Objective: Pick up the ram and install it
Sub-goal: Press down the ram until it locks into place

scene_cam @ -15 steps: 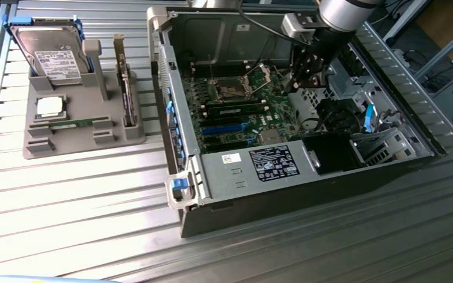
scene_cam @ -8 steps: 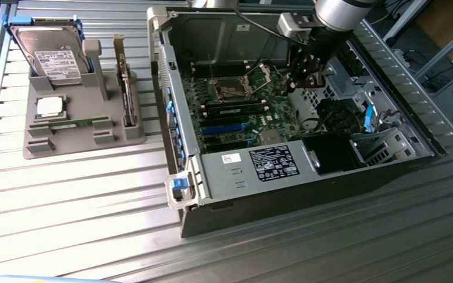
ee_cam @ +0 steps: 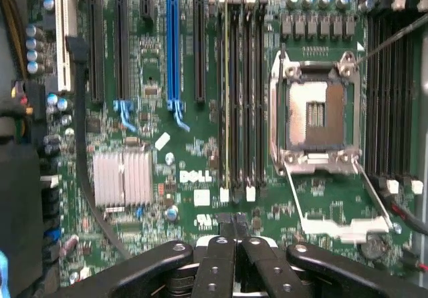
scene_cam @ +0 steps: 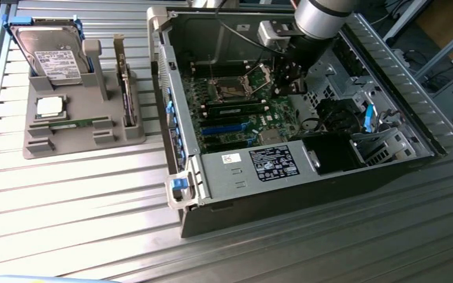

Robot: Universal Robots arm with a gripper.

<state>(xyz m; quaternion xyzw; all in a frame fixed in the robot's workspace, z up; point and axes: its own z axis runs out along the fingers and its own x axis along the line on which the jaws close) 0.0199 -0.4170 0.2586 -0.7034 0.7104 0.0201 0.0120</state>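
— Which step is this?
— Pickup not begun, I'd judge. Inside the computer case [scene_cam: 235, 177], the tool [ee_cam: 234, 230] hangs closed and empty.
— And the ram [scene_cam: 73, 124]?
— Outside the case, toward the exterior view's left, lying in the grey holder [scene_cam: 45, 147]. Grasping it calls for opened jaws.

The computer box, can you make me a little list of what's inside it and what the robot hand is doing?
computer case: open, lying on the metal table
motherboard: green, with an empty processor socket
memory slots: long and dark, beside the socket
gripper: shut, above the motherboard, holding nothing
ram: lying in the grey holder outside the case
hard drive: standing in the same holder
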